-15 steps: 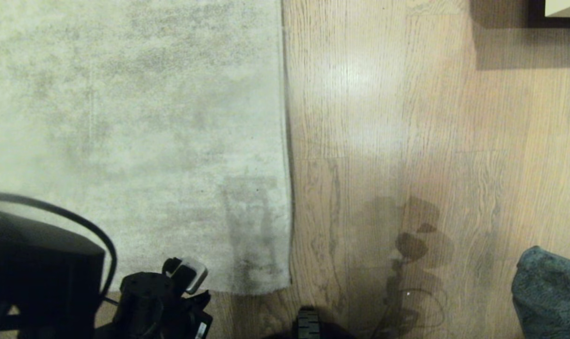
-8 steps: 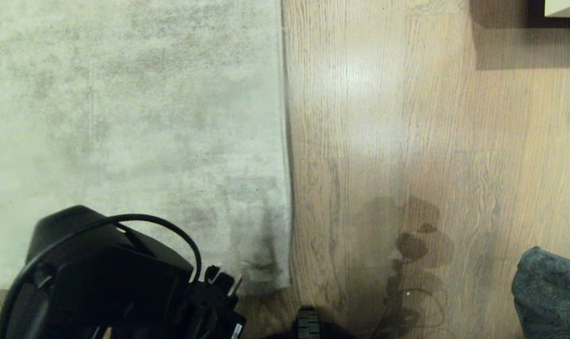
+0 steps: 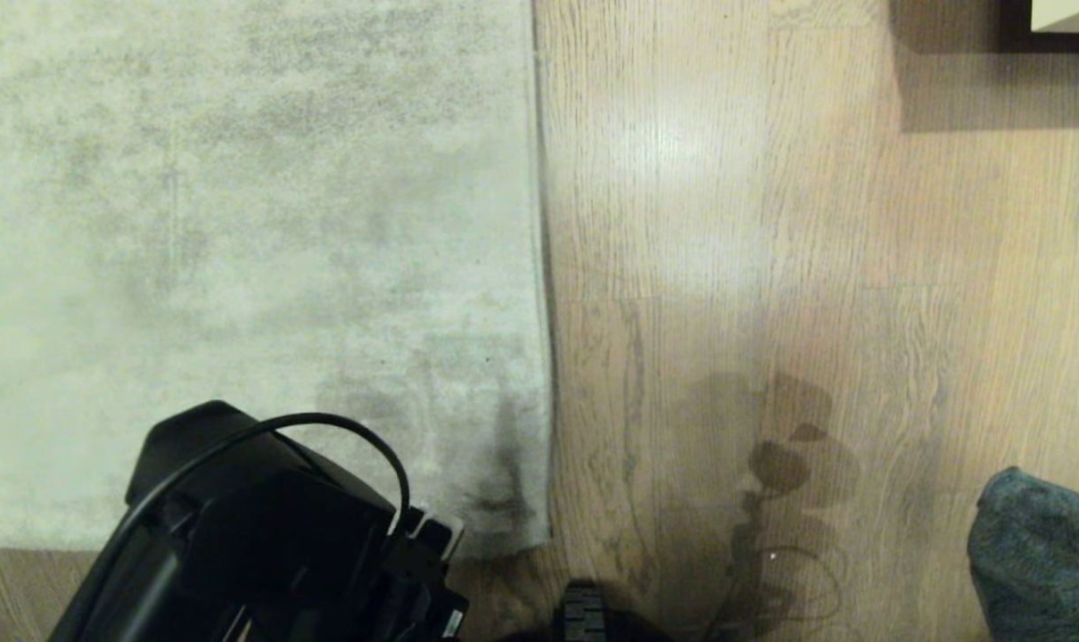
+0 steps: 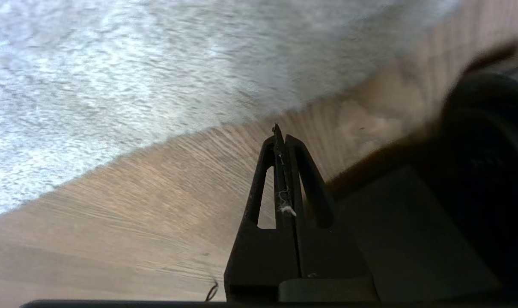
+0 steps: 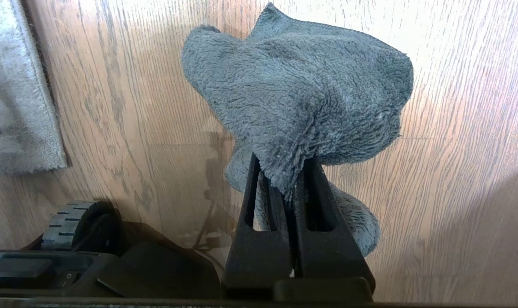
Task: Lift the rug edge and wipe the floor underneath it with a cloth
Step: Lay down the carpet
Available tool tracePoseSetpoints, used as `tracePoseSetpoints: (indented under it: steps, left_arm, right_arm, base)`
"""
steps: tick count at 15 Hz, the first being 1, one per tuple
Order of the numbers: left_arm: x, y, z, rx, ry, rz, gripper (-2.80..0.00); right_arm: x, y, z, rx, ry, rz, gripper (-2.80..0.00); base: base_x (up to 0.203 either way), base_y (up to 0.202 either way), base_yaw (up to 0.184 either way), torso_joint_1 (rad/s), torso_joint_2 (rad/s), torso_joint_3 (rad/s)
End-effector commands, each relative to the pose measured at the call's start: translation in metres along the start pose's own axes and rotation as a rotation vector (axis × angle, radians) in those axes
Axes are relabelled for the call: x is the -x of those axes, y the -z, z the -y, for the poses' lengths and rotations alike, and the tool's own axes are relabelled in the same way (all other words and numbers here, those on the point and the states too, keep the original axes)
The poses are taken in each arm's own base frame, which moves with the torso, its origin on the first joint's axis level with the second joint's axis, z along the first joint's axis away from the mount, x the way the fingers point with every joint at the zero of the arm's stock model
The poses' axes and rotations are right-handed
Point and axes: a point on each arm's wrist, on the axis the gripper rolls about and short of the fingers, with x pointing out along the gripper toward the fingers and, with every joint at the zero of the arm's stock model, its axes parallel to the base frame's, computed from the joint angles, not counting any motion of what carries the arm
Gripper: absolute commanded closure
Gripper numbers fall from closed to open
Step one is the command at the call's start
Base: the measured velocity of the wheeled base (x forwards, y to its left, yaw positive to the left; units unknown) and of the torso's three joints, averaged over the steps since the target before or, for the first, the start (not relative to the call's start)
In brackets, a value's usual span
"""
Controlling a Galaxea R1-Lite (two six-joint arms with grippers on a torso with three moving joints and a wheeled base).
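Floor [image 3: 771,223] bare, rug [image 3: 236,223] flat; left gripper [image 4: 280,132], pressed together empty, moved toward rug corner. Right gripper [image 5: 287,184] pinched cloth [image 5: 302,98].

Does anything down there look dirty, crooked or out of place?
Mostly tidy. The rug lies flat and straight on the floor, and the arm's shadow darkens its near corner. A bit of white lint clings to the left tool.

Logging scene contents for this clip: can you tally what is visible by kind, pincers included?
Rug: 1, flat on the floor
Cloth: 1, dark grey-teal, clamped in the right pincer
Pincers: 2; the left pincer is shut and empty, above bare floor near the rug's edge
Base wheel: 1
Total: 5
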Motion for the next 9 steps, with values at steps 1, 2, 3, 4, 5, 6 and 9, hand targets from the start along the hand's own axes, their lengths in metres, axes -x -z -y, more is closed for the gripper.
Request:
tracePoseSetpoints:
  steps: [1,2,3,4,5,6,9]
  left_arm:
    - [-0.009,-0.003,-0.004,0.032,-0.022,0.04,0.0]
    - [-0.013,-0.005,-0.005,0.042,-0.029,0.049,0.0]
    - [-0.018,-0.006,-0.005,0.049,-0.036,0.055,0.0]
    - [-0.023,-0.007,-0.005,0.056,-0.04,0.064,0.0]
    - [-0.026,-0.007,-0.005,0.06,-0.042,0.068,0.0]
    - [-0.028,-0.007,-0.005,0.061,-0.045,0.067,0.0]
    - [-0.03,-0.004,-0.007,0.062,-0.051,0.057,0.0]
  right_arm:
    - [0.0,0.0,0.0,0.001,-0.001,-0.001,0.0]
    - [0.0,0.0,0.0,0.001,-0.001,-0.001,0.0]
    - [0.0,0.0,0.0,0.0,-0.001,-0.001,0.0]
    - [0.0,0.0,0.0,0.001,-0.001,0.0,0.0]
    - [0.0,0.0,0.0,0.0,-0.001,0.001,0.0]
    - [0.0,0.0,0.0,0.001,-0.001,-0.001,0.0]
    - [0.0,0.0,0.0,0.0,-0.001,0.0,0.0]
  base:
    - [0.0,0.0,0.0,0.0,0.0,0.0]
    - [0.0,0.0,0.0,0.0,0.0,0.0]
    - [0.0,0.0,0.0,0.0,0.0,0.0]
    - [0.0,0.0,0.0,0.0,0.0,0.0]
    - [0.0,0.0,0.0,0.0,0.0,0.0]
    - [0.0,0.0,0.0,0.0,0.0,0.0]
    - [0.0,0.0,0.0,0.0,0.0,0.0]
